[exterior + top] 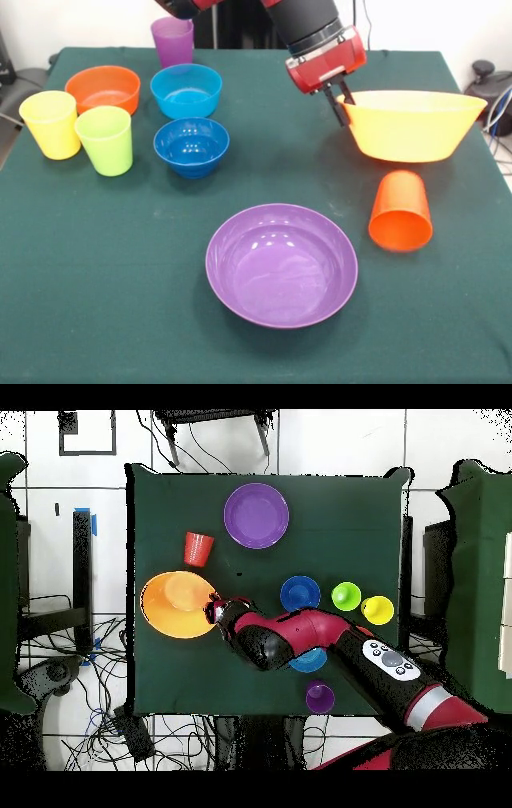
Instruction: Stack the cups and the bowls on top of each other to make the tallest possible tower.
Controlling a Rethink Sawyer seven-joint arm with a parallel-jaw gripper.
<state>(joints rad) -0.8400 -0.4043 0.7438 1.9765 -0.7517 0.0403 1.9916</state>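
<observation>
My gripper [342, 108] is shut on the left rim of the very large yellow-orange bowl [410, 126], one finger inside and one outside. The bowl looks slightly tilted at the back right. It also shows in the overhead view [175, 604] beside the gripper [214, 606]. The orange-red cup [400, 210] lies on its side just in front of the bowl, mouth toward the camera. The wide purple bowl [281, 264] sits upright alone at the front centre. Nothing is stacked. No lime green bowl is in view.
At the back left stand the purple cup [173, 40], small orange bowl [103, 88], light blue bowl [186, 90], dark blue bowl [191, 146], yellow cup [50, 123] and lime green cup [106, 140], close together. The arm hides part of this group in the overhead view.
</observation>
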